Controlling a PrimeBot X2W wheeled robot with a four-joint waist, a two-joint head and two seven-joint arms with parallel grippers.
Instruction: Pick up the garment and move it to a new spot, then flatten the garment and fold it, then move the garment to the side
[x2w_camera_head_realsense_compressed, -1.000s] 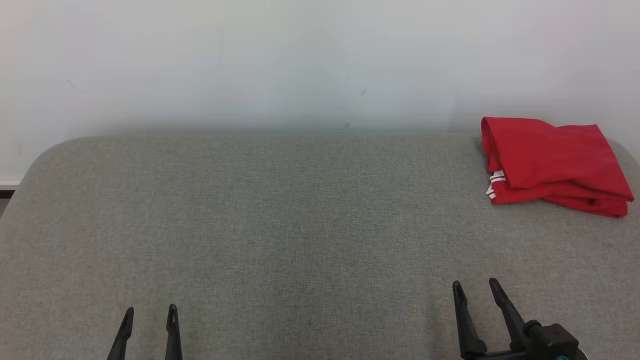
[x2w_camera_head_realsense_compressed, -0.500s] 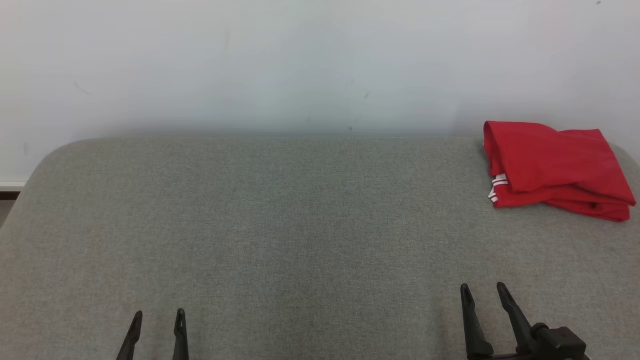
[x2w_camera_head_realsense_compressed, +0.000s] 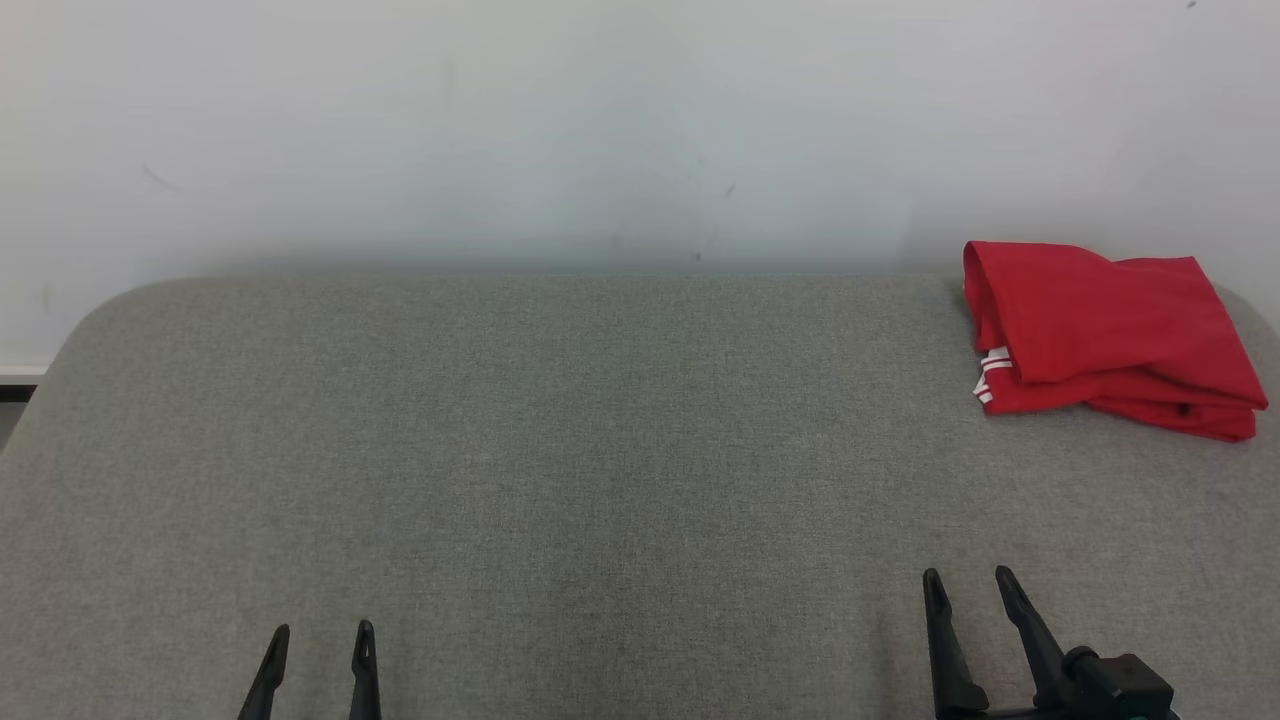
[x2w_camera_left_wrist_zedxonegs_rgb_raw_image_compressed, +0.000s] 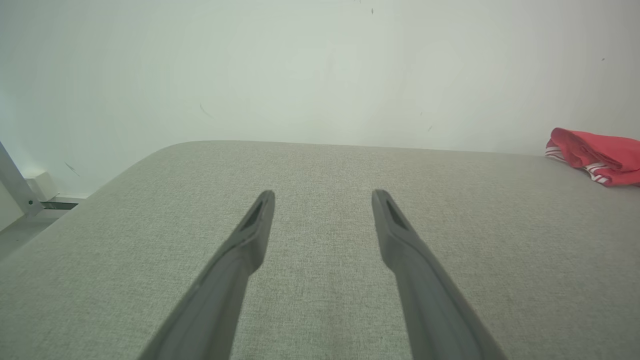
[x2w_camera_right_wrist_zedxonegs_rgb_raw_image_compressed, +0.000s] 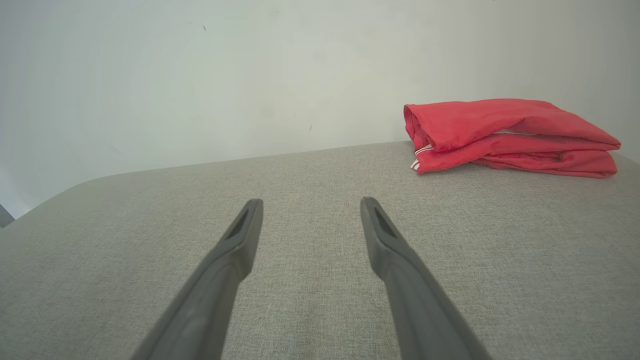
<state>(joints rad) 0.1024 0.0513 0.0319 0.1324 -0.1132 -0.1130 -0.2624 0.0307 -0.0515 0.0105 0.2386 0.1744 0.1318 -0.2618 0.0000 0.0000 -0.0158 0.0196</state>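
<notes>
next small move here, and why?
Probably nothing more on the garment: just park both arms. It lies folded at the far right corner of the grey surface, which looks like the final step done. The left gripper and right gripper are open, empty and well apart from it.

Garment (x2w_camera_head_realsense_compressed: 1110, 335) on the counter's (x2w_camera_head_realsense_compressed: 600, 450) far right corner; left hand (x2w_camera_head_realsense_compressed: 324, 627) and right hand (x2w_camera_head_realsense_compressed: 967, 572) over its near edge

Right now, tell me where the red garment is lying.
In the head view the red garment lies folded at the far right corner of the grey padded surface, near the wall, beyond the open right pincer.
</notes>
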